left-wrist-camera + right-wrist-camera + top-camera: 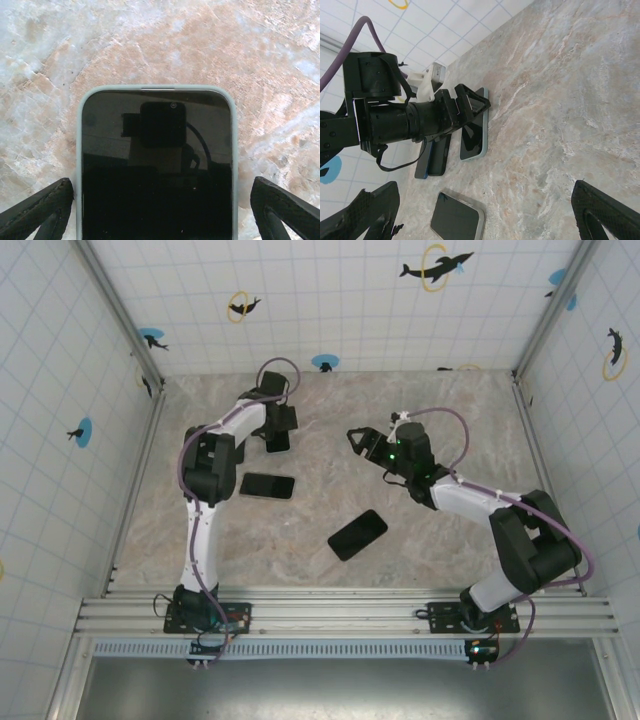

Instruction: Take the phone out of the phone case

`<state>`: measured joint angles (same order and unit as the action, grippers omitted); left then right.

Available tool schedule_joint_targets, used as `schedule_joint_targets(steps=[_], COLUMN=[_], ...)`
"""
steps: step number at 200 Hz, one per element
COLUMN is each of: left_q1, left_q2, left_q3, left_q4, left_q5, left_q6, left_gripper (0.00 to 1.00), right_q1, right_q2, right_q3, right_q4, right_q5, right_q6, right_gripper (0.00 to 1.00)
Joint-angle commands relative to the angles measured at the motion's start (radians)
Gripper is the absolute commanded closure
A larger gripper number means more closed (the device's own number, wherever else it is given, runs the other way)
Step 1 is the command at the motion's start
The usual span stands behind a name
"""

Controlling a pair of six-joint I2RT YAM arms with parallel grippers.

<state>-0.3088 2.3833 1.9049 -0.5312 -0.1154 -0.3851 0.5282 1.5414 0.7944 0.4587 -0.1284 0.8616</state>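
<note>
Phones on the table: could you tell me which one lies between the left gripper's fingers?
The farthest dark phone in a pale grey case, straddled by the open left gripper; the middle phone and the nearest phone lie apart from it.

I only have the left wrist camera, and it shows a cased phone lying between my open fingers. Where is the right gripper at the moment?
Observer: The right gripper hangs open above bare table, to the right of your cased phone.
Operator: Any other phones out there?
Observer: Two. A second phone lies just nearer the arms' bases than yours, and a third phone lies nearer still, toward the middle.
</note>
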Motion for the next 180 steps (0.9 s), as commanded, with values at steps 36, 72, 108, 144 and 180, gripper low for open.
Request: schedule_joint_targets(steps=[36, 72, 108, 144, 180], left_q1=[-0.001, -0.015, -0.032, -0.039, -0.029], left_q2=[0.008, 0.000, 0.006, -0.007, -0.022], left_q3=[-0.009, -0.025, -0.031, -0.065, -0.136], left_q4=[-0.150, -0.170, -0.213, -0.218, -0.162], left_q5=[-0.084, -0.077, -0.108, -0.087, -0.007], left_q6=[0.008, 0.012, 0.020, 0.018, 0.000], left_gripper=[0.17, 0.16, 0.15, 0.17, 0.28], right_q1=[-0.008, -0.010, -0.013, -0.018, -0.022], right_q2=[-0.025, -0.023, -0.030, -0.035, -0.042], right_q3=[-0.031, -0.034, -0.041, -0.046, -0.055], right_q4=[0.038, 0.046, 0.049, 0.054, 0.057], right_q5=[-0.005, -0.011, -0.013, -0.014, -0.012], right_q6=[0.016, 0.023, 0.026, 0.029, 0.031], right_gripper=[0.10, 0.10, 0.10, 0.10, 0.11])
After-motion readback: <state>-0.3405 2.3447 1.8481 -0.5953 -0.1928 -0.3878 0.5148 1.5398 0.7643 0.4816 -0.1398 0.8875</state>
